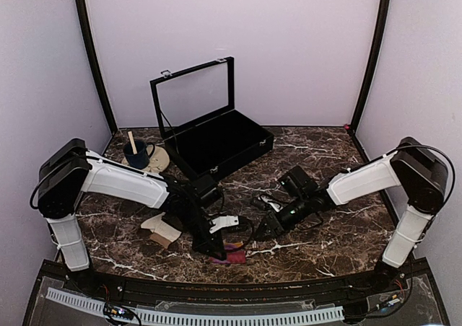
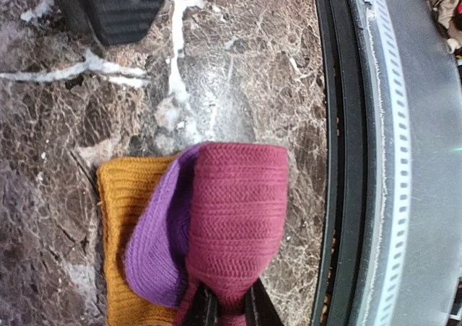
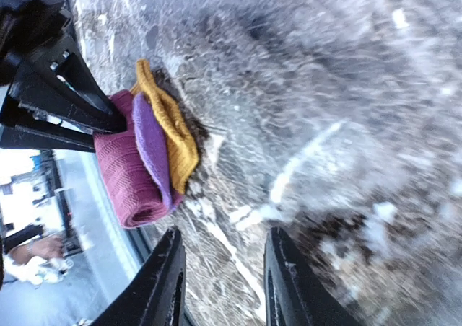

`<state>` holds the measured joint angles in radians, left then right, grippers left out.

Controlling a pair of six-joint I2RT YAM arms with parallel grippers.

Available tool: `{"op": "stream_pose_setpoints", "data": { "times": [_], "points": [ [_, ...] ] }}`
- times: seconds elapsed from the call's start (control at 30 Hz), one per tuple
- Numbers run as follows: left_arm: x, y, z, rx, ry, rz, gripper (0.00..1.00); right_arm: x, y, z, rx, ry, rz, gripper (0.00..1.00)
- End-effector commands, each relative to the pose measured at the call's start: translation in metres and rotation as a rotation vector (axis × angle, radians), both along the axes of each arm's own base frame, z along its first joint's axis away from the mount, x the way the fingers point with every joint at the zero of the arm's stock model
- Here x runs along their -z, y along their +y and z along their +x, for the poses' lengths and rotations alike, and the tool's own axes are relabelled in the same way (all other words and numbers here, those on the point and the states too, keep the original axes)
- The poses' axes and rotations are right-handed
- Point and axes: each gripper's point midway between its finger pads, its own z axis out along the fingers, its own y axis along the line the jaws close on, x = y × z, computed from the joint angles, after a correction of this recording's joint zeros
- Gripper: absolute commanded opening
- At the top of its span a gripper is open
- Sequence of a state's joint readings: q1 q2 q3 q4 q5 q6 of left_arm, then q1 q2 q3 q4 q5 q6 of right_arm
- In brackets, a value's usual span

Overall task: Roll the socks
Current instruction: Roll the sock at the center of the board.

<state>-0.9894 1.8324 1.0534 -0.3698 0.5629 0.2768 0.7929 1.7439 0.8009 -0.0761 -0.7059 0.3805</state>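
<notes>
Lilac walls close in a dark marble table [image 1: 325, 247], with an open black case [image 1: 216, 142] at the back and a blue cup [image 1: 136, 154] on a saucer [image 1: 163, 158] at rear left. From above, my left gripper [image 1: 218, 247] is down near the front edge on the pink sock [image 1: 233, 253]. The cream sock [image 1: 162, 229] lies to its left beside my left arm, and my right gripper [image 1: 268, 226] hangs near on the right. My left wrist camera shows my fingers [image 2: 206, 308] pinched on the pink sock's folded end, its purple and mustard parts flat on the marble near the table's rim. My right wrist camera shows my right fingers [image 3: 164, 283] spread apart, nothing between them, over bare marble short of the sock.
</notes>
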Motion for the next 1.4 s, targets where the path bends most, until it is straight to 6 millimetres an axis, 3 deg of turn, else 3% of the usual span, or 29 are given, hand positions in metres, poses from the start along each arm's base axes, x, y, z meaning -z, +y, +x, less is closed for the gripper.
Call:
{"op": "stream_pose_setpoints", "data": {
  "times": [0.0, 0.23, 0.6, 0.97, 1.37],
  "points": [
    [0.018, 0.026, -0.015, -0.013, 0.185, 0.134, 0.01, -0.009, -0.004, 0.023, 0.078, -0.188, -0.013, 0.34],
    [0.016, 0.026, -0.005, -0.041, 0.306, 0.143, 0.01, -0.023, -0.009, 0.026, 0.081, -0.444, -0.077, 0.33],
    [0.015, 0.022, -0.002, -0.075, 0.443, 0.127, 0.01, -0.040, 0.007, -0.011, -0.060, -0.791, -0.130, 0.34],
    [0.018, 0.022, -0.004, -0.080, 0.492, 0.130, 0.01, -0.042, 0.045, -0.058, -0.318, -0.976, -0.150, 0.44],
    [0.017, 0.020, -0.002, -0.083, 0.512, 0.122, 0.01, -0.027, 0.070, -0.072, -0.474, -1.058, -0.187, 0.47]
  ]
}}
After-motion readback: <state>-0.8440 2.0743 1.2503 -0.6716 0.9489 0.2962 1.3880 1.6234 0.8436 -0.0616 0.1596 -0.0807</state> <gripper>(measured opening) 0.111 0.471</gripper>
